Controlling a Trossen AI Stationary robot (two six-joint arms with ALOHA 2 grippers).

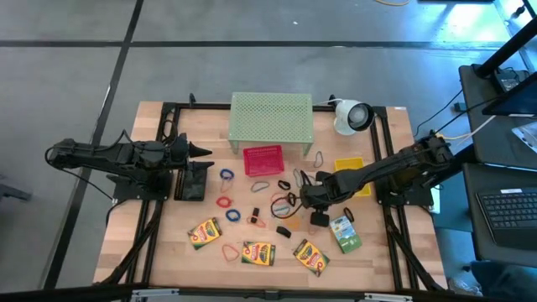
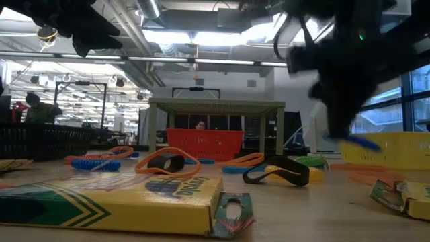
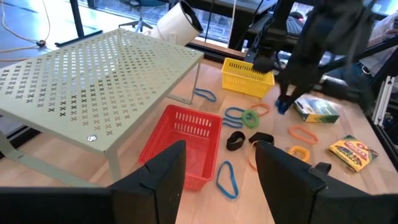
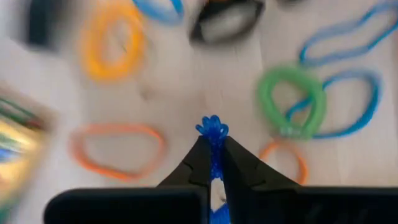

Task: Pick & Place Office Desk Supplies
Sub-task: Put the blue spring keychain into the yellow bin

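Note:
My right gripper [image 1: 307, 198] stands over the middle of the table and is shut on a blue rubber band [image 4: 212, 127]. The band also shows below the dark fingers in the low view [image 2: 363, 142]. Loose bands in blue, green and orange [image 4: 291, 101] and dark clips [image 1: 284, 228] lie flat on the wood below it. Several yellow-and-green crayon boxes [image 1: 204, 232] lie flat along the near side. My left gripper [image 1: 205, 152] is open and empty above the table's left part, pointing toward the red basket [image 3: 183, 144]. My right gripper pinches the blue rubber band between its two fingertips, coming from above and pointing down. A bunched bit of the band [image 4: 212, 126] sticks out past the fingertips, and more of it [image 4: 215, 168] runs back between the fingers. The band looks clear of the table.
A pale green mesh stand [image 1: 271, 120] stands at the far middle, with a red basket [image 1: 263, 160] in front of it. A yellow basket [image 1: 352, 172] sits under the right arm. A white round device [image 1: 352, 116] is at the far right. A person shows far back in the room [image 2: 33, 107].

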